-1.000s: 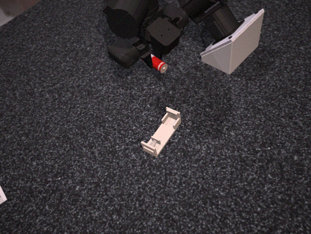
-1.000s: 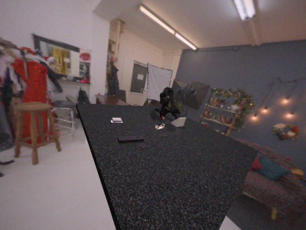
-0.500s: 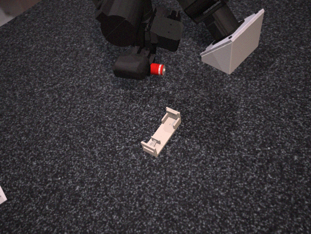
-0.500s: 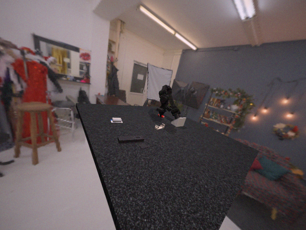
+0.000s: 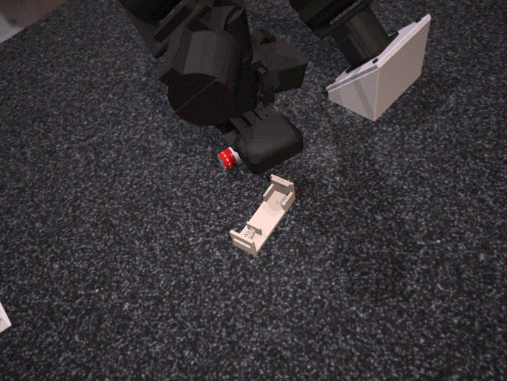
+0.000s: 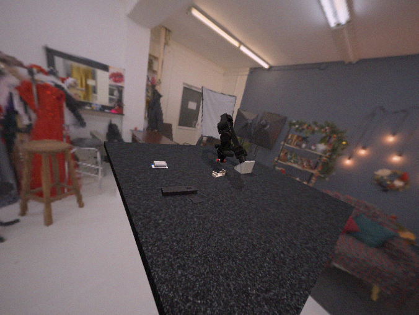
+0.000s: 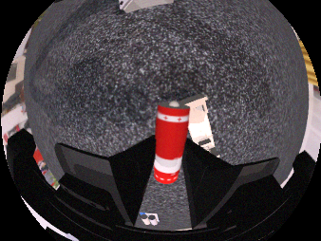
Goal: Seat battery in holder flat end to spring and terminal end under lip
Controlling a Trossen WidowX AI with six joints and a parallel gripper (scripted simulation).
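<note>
The red and white battery (image 5: 228,158) (image 6: 220,160) (image 7: 171,138) is between the fingers of my gripper (image 5: 239,146) (image 7: 169,140), which is shut on it. In the top view its flat end sticks out on the left and a finger hides the rest. In the wrist view its terminal end points up the picture. The beige holder (image 5: 266,219) (image 6: 218,173) (image 7: 199,124) stands empty on the table, straight below the gripper in the top view. Its spring (image 5: 249,232) is at the lower-left end and its lip (image 5: 282,180) at the upper-right end, nearer the gripper.
A pale wedge-shaped block (image 5: 399,76) (image 6: 245,167) (image 7: 148,4) stands right of the gripper in the top view, under part of the arm. In the exterior view, a long black bar (image 6: 179,191), a thin dark piece (image 6: 196,199) and a small white item (image 6: 159,164) lie farther off.
</note>
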